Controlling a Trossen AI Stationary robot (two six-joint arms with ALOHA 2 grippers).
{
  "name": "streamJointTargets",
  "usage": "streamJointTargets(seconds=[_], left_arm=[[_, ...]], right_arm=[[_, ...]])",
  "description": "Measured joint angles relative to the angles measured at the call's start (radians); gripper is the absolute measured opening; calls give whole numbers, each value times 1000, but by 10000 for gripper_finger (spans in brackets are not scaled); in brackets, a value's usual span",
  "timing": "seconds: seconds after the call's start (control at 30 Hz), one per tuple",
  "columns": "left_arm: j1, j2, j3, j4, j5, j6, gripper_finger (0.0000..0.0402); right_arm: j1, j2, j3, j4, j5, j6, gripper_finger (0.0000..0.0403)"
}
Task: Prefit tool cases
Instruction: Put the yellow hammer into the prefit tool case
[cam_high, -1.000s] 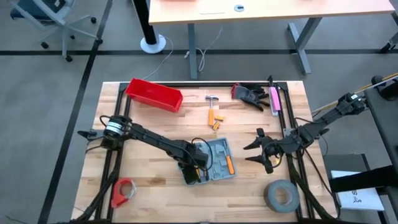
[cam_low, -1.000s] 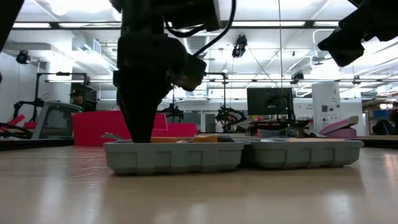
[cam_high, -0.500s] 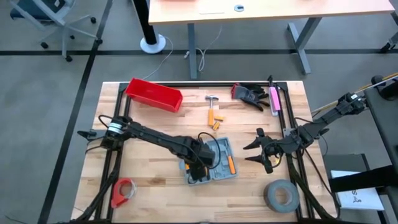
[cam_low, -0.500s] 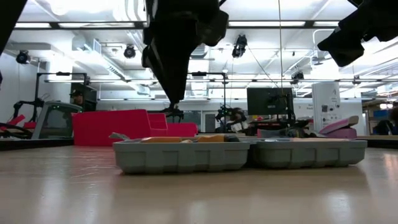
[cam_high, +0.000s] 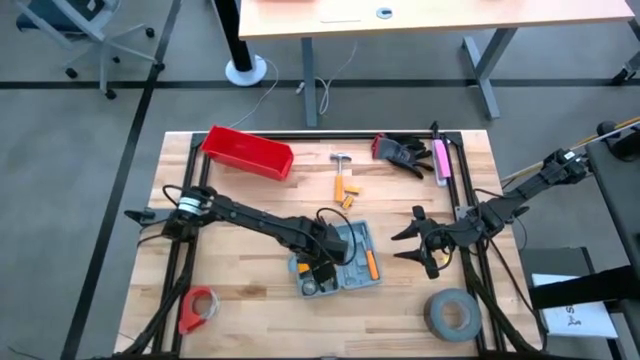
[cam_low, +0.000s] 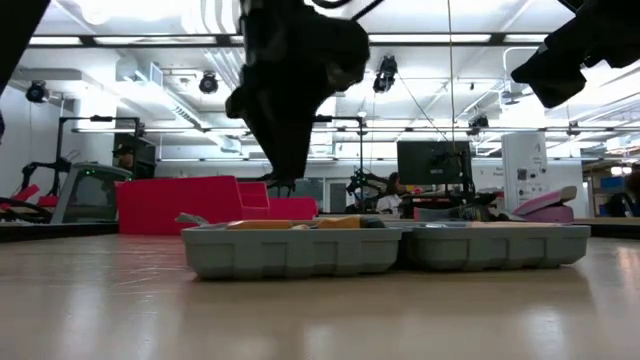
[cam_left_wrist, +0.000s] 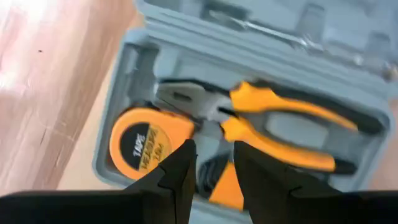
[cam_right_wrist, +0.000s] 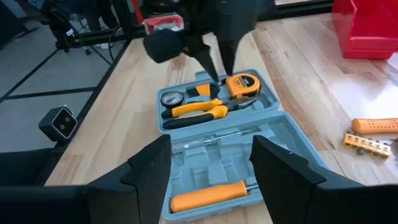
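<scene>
We see the wooden table (cam_high: 240, 280) first, w/ the tool case (cam_high: 340, 258) lying open and flat near its centre, both halves up, hinge btwn them. Left arm reaches in diagonally from the table's left side; left gripper (cam_high: 322, 262) hangs above the case's left half, clear of it, fingertips (cam_left_wrist: 184, 163) pointing down w/ only a narrow gap btwn them, nothing held. In the low view that gripper (cam_low: 280, 178) sits a bit above the case rim (cam_low: 290, 250). Right arm waits at the table's right edge, right gripper (cam_high: 412, 240) half open and empty, near the case's right side but apart from it. Red bin (cam_high: 247, 152) is at the table's back left, well apart from the case. Grey tape roll (cam_high: 452, 314) sits at front right; a red-and-grey roll (cam_high: 198, 307) at front left. Black glove (cam_high: 403, 152) and a pink tool (cam_high: 440, 160) lie at back right. Inside the case's left half: orange-handled pliers (cam_left_wrist: 273, 121), a yellow tape measure (cam_left_wrist: 148, 142) just beside them, a round gauge (cam_right_wrist: 171, 98). Right half holds an orange-handled tool (cam_right_wrist: 208, 194) in its recess. Btwn bin and glove, loose on the table: a small hammer (cam_high: 342, 158) and orange bits (cam_high: 347, 190).
</scene>
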Motion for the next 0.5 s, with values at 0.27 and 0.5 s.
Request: streamJointTargets(seconds=[0.27,0.5], left_arm=[[69,2,0,117,-33,-54,114],[119,2,0,239,-40,-54,114]], right_arm=[[0,0,0,-1,3,-7,199],[0,0,0,-49,26,12,199]])
